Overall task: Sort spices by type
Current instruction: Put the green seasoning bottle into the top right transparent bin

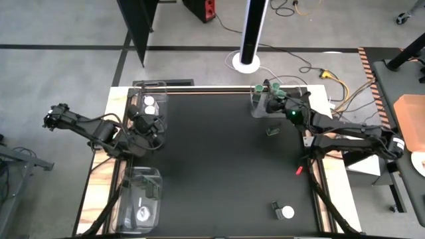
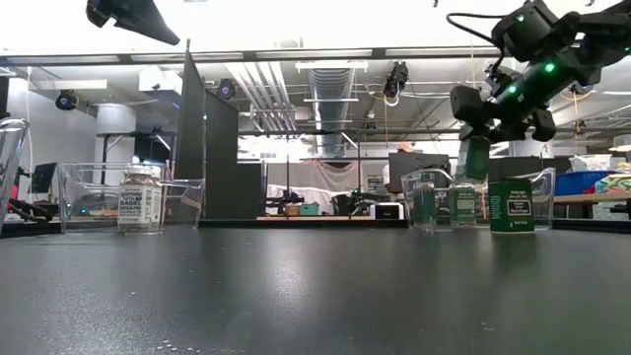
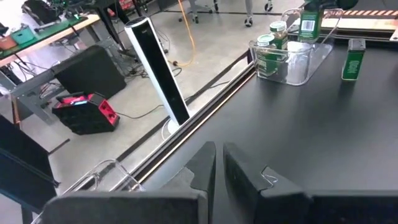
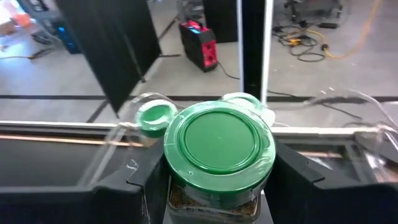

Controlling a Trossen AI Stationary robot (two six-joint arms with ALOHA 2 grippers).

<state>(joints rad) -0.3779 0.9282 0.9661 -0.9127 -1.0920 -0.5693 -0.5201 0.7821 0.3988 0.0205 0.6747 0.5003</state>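
Right pincer (image 4: 214,186): clamped on a green-lidded spice jar (image 4: 219,149), a dark finger at either side of it.
Jar's place: above the clear tray (image 1: 257,106) at the worktop's (image 1: 219,166) one o'clock corner.
Jar's look: round bright-green lid, glass body showing brownish contents.
Left pincer (image 3: 217,168): fingers together, empty, at ten o'clock.

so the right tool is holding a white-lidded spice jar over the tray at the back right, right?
Not quite: the jar in the right tool has a green lid, not white, as the right wrist view shows. The rest stands: it is held over the back right tray.
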